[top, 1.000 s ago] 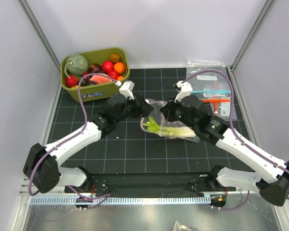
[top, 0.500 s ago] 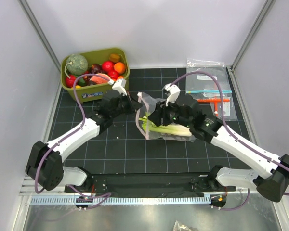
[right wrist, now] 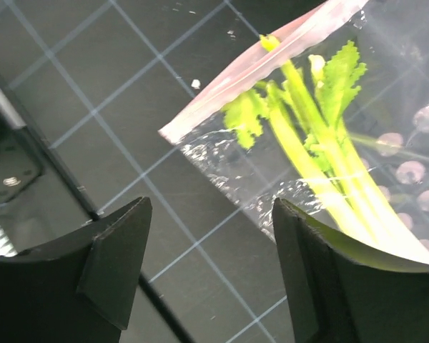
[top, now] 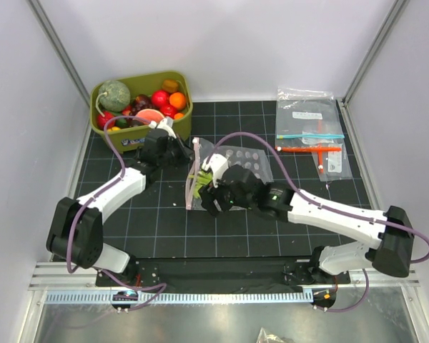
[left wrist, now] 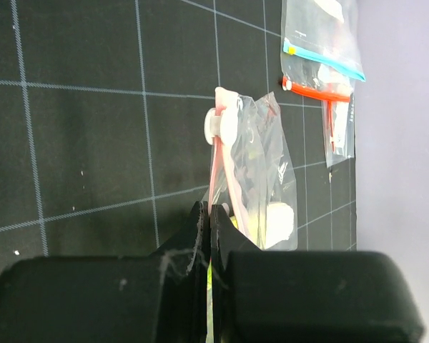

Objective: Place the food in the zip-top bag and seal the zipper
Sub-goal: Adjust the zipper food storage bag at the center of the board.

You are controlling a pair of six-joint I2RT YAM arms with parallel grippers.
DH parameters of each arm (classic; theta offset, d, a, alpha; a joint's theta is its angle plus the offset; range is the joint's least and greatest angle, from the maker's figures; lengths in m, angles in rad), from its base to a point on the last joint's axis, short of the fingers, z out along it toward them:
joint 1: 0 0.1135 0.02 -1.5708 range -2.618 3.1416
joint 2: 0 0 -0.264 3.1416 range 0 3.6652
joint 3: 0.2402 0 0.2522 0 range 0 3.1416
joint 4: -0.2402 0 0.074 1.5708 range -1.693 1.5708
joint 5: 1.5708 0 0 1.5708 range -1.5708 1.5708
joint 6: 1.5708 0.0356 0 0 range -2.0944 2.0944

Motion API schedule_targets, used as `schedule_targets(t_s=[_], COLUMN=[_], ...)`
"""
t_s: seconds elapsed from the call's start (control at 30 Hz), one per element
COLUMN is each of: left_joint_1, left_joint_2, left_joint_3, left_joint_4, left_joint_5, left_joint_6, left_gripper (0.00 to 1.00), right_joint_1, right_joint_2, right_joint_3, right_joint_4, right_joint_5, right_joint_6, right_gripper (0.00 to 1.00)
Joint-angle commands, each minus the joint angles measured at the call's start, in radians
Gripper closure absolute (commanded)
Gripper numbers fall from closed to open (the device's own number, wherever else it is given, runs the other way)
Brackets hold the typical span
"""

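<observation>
My left gripper [left wrist: 209, 214] is clamped tight on the zipper [left wrist: 216, 153], pinching one end of the pink strip just off the near right corner of the olive-green bin [top: 129, 137]. My right gripper [right wrist: 211, 214] is spread wide with nothing in it, at the strip's other end, farther from the bin. The zip-top bag [top: 247, 166] lies close to the right of the bin.

Step, I judge: sealing. I can't tell if the strip is pressed closed yet, and a leaf tip sits right at it. Next I'd close the right jaws over the strip and run along it while the left one anchors.

- **Bag:** holds the celery [right wrist: 322, 150]; the pale round dots are printed on the bag.
- **Bin:** holds the rest of the food [top: 161, 100], including a melon, tomatoes, an orange and a watermelon slice.
- **Spare bags [top: 311, 132]:** lie flat, well right of the bin.
</observation>
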Motion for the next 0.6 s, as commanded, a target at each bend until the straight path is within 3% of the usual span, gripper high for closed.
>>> schedule_targets(t_s=[0.0, 0.2, 0.43, 0.57], left_joint_1=[-0.002, -0.002, -0.002, -0.003], left_joint_2=[-0.052, -0.089, -0.121, -0.144], left_joint_3=[0.000, -0.015, -0.024, -0.032], left_joint_4=[0.021, 0.029, 0.029, 0.026], left_joint_5=[0.040, 0.055, 0.063, 0.043], left_joint_6=[-0.020, -0.036, -0.045, -0.036], left_gripper=[1.00, 1.00, 1.00, 1.00], right_joint_1=[0.045, 0.159, 0.304, 0.329], right_joint_2=[0.054, 0.148, 0.237, 0.270], right_joint_3=[0.019, -0.033, -0.061, -0.088], right_joint_4=[0.079, 0.264, 0.434, 0.477], right_joint_5=[0.169, 0.393, 0.654, 0.691], right_joint_6=[-0.054, -0.125, -0.300, -0.328], right_gripper=[0.24, 0.04, 0.03, 0.04])
